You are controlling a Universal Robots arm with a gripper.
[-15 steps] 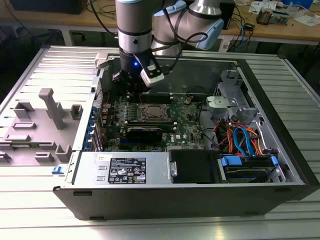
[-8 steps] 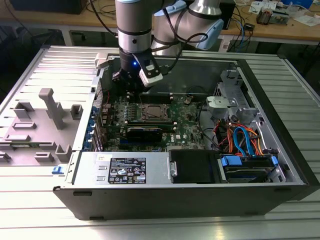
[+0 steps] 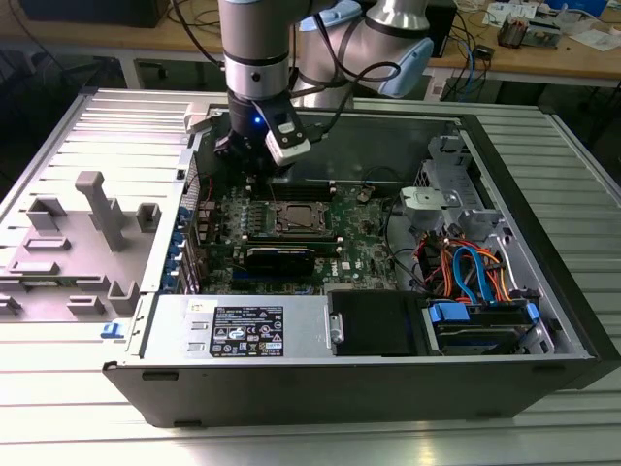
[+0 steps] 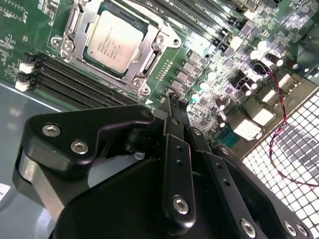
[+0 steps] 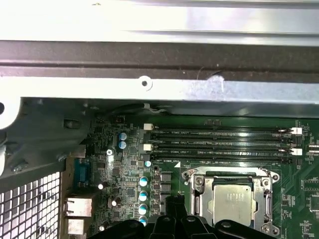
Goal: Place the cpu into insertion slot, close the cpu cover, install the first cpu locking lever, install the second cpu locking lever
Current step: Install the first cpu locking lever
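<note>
I've got the gripper [image 4: 174,99] hanging low over the motherboard [image 3: 361,249], its fingers pinched together on nothing. The tips sit just off the board beside the socket, not on it. A closed, narrow tip reads to me as a pusher for thin metal parts. In the exterior view it sits at about ten o'clock from the insertion slot [image 3: 297,217]. The cpu [image 4: 113,42] lies flat in that slot, silver top up, and the cpu cover [image 4: 148,51] lies down over it, framing its edges. Whether the levers are hooked, I can't tell. The computer case [image 3: 543,243] lies on its side, so the board faces up to the arm. It rests on a ribbed metal table [image 3: 291,442], with a grey fixture tray [image 3: 68,243] at nine o'clock and a cluttered wooden bench [image 3: 543,58] at twelve.
</note>
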